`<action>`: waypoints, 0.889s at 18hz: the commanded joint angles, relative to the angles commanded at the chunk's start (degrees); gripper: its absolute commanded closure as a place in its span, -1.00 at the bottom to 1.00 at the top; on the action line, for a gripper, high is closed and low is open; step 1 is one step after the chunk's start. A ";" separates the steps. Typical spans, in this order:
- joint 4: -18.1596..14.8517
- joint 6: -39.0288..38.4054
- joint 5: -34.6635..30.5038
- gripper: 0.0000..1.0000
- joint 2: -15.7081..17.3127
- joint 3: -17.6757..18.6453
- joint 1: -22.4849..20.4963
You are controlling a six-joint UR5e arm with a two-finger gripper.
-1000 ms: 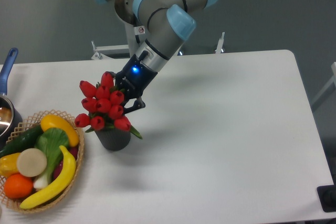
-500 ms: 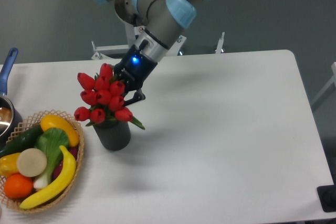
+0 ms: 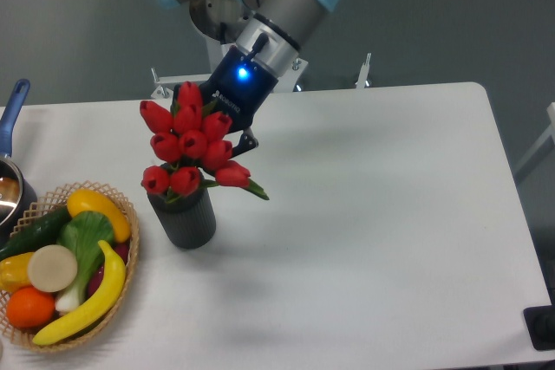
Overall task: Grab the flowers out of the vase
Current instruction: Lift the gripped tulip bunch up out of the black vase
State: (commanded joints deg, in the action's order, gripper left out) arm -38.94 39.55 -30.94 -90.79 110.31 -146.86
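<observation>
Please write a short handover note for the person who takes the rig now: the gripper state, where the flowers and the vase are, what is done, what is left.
Gripper: behind the bunch of red tulip buds with green leaves, apparently shut on it; the fingers are mostly hidden.
Flowers: held above the mouth of the dark grey matte cylinder vase, tilted. The stems are hidden, so it is unclear whether they are fully out.
Vase: upright on the white table, beside the wicker basket of fruit and vegetables.
Done: grasp made.
Left: confirm the stems are clear of the vase.
</observation>
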 joint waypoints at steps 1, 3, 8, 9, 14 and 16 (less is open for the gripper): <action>0.00 -0.35 0.17 1.00 0.09 -0.09 -0.44; -0.09 -1.40 1.66 1.00 0.88 -0.09 -1.32; -0.09 -9.31 3.34 1.00 2.64 -2.10 -4.83; -0.17 -10.45 3.43 1.00 2.55 -2.90 -5.36; -0.18 -10.64 3.34 1.00 2.02 -5.89 -7.38; -0.17 -7.41 2.47 1.00 1.15 -6.85 -8.52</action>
State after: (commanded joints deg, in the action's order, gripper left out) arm -39.11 32.14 -28.47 -89.64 103.45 -155.39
